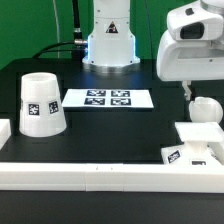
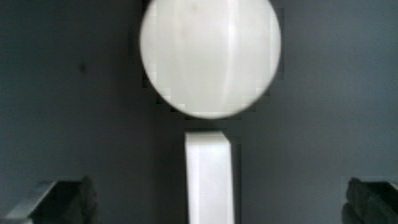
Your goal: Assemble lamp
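Claw (image 2: pixel 210 203) hangs spread wide, gripping nothing; its dark fingers (image 2: pixel 54 200) sit either side of the bulb (image 2: pixel 210 55) and clear of it; the bulb appears to lie on the dark table (image 1: pixel 150 125), close by the base (image 1: pixel 200 140); the shade (image 1: pixel 42 105) stands well apart at the exterior view's left, past the marker board (image 1: pixel 108 98). I judge the bulb light, stiff, smooth plastic; its round head would slip, so I'd pinch the straight stem (image 2: pixel 210 175).
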Tool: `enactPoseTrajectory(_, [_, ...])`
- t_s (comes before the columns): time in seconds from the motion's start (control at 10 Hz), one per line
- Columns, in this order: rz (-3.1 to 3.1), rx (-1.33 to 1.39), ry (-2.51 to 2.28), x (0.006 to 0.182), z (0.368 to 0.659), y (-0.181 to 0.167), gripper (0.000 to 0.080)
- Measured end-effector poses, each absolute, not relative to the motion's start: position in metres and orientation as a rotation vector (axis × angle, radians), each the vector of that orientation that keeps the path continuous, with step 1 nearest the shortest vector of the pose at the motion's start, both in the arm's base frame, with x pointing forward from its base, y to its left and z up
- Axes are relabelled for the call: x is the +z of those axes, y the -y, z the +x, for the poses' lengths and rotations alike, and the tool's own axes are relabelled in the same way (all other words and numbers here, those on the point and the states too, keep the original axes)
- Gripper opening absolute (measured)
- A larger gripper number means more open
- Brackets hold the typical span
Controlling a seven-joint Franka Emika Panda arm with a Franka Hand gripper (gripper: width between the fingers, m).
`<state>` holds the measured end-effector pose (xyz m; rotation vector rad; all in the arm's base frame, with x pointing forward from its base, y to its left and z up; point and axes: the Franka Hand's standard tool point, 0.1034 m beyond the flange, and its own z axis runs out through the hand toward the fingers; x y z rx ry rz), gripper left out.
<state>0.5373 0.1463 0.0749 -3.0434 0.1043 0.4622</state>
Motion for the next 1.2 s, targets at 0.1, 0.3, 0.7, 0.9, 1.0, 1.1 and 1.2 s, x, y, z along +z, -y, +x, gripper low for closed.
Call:
enactPoseTrajectory(0.1, [-3.038, 0.508, -0.106, 0.074, 0.540, -0.146, 0.0699])
enactPoseTrajectory(0.3, [-3.003, 0.750, -0.099, 0.073, 0.531, -0.141, 0.0699])
enactPoseTrajectory(0.7, [-2.920, 1.068, -0.060, 0.069, 0.523, -0.138, 0.0699])
enactPoseTrajectory(0.9, [-2.869, 1.214, -0.052, 0.064, 0.521, -0.135, 0.0699])
enactPoseTrajectory(1.0, [-2.850, 1.253, -0.032, 0.059, 0.521, -0.137, 0.0699])
enactPoseTrajectory(1.1, [-2.829, 1.314, -0.030, 0.058, 0.519, -0.139, 0.0699])
enactPoseTrajectory(1.2, [-2.847, 1.276, -0.050, 0.056, 0.523, -0.146, 0.0699])
